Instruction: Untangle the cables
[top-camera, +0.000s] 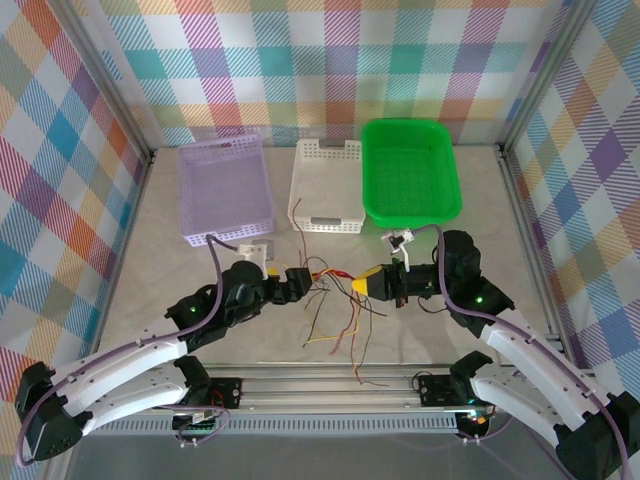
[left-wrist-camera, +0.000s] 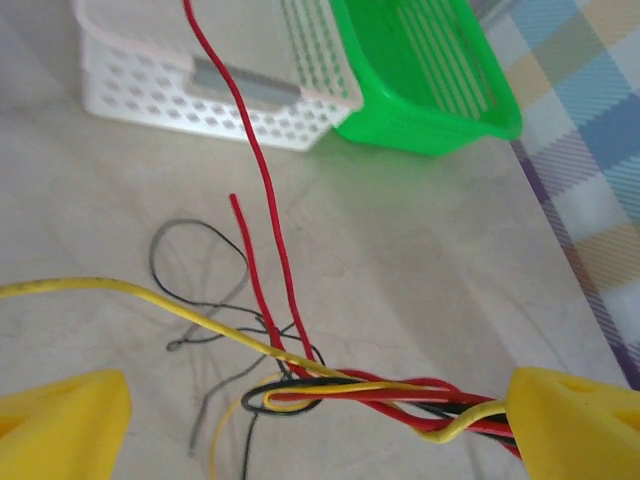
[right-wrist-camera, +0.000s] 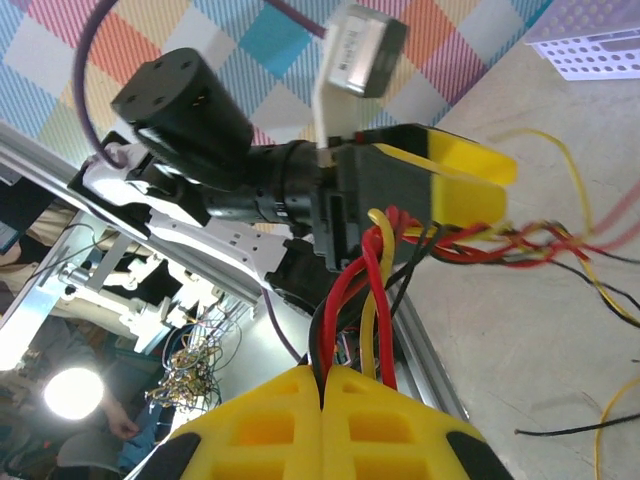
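The cables (top-camera: 335, 300) are seen bunched above the table (top-camera: 490, 230), between the arms, near the white basket (top-camera: 327, 186). They are pinched by the right gripper (right-wrist-camera: 322, 385), fingers pressed together. The left gripper (left-wrist-camera: 320, 405) is spread wide, with strands running between its fingers.

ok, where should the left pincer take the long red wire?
Probably the straight stretch of the long red wire beyond the twist, where it runs alone. Bring the left pincer from above, straddling it; nearer the twist the yellow wire crosses it.
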